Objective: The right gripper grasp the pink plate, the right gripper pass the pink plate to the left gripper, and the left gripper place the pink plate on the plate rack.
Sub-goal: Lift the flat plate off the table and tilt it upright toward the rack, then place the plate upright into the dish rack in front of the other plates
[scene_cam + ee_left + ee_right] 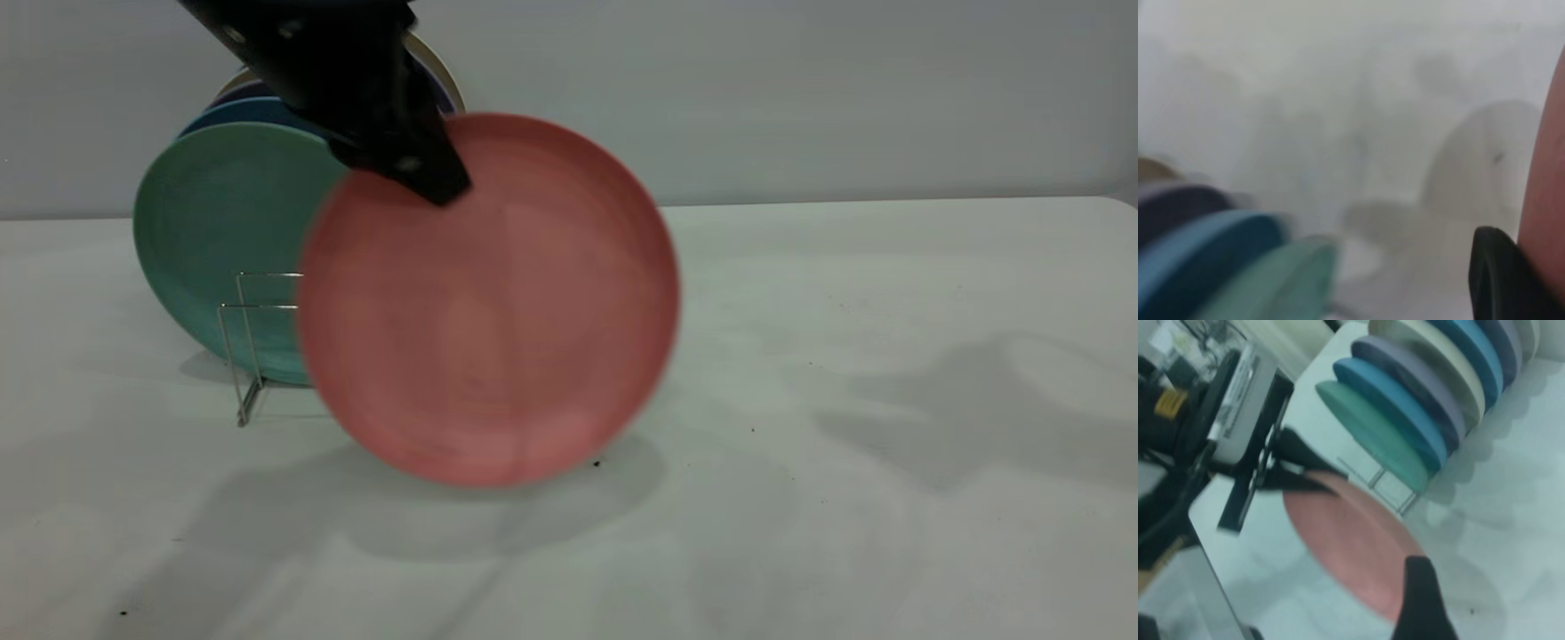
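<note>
Handover done: the left gripper (427, 173) fingers, clamped at the pink plate's (489, 302) eleven o'clock rim, carry it above the bench (889, 489) toward the plate rack (253, 356); the right gripper (1421, 600) is open and clear of the plate.

The rack (253, 342) stands on the table (889, 498), left of centre in the exterior view. A row of plates stands on edge in it, one behind another; the front plate (218, 240) is nearest the camera. The pink plate (487, 298) hangs upright before the rack and to its right, above the table, overlapping the front plate. The left gripper (418, 169) clamps its upper rim.
</note>
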